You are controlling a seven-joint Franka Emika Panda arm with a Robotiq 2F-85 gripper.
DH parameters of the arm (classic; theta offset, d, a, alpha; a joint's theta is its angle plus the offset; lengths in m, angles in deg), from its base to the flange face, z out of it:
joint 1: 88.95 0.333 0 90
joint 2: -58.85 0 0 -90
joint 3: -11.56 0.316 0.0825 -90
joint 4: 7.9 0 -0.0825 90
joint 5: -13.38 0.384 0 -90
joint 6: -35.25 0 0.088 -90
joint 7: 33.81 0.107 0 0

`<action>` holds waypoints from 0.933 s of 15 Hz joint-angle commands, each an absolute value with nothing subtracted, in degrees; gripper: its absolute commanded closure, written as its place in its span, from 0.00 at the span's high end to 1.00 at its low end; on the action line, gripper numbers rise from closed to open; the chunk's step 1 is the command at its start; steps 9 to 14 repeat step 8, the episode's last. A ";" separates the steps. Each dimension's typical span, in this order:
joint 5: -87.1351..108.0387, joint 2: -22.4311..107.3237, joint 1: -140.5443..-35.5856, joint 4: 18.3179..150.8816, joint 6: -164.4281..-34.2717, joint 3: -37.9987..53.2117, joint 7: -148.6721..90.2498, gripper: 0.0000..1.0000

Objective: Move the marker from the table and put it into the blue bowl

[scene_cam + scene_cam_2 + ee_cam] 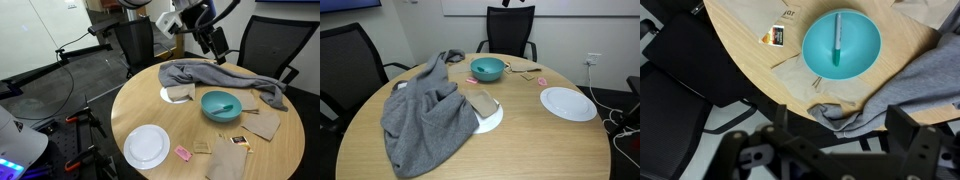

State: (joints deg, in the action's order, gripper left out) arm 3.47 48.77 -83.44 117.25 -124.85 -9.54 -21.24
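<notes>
The green marker (838,40) lies inside the teal-blue bowl (862,58), which stands on the round wooden table (740,50). In both exterior views the bowl (212,100) (487,68) sits by the grey cloth, and the marker (226,108) shows faintly in it. My gripper (840,130) (214,44) is open and empty, raised well above the table beside the bowl. In an exterior view it hangs high over the cloth.
A crumpled grey cloth (225,75) (425,110) (915,80) covers part of the table. A white plate (147,146) (567,103), brown paper pieces (265,122), a small pink item (183,153) and a small card (777,36) lie around. Black chairs (510,30) ring the table.
</notes>
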 commanded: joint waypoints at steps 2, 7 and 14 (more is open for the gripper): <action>1.88 56.62 -88.53 122.48 -120.83 -4.04 -23.38 1.00; 2.16 54.80 -90.42 121.25 -122.16 -2.20 -22.34 1.00; 2.16 54.80 -90.46 121.32 -122.16 -2.17 -22.34 1.00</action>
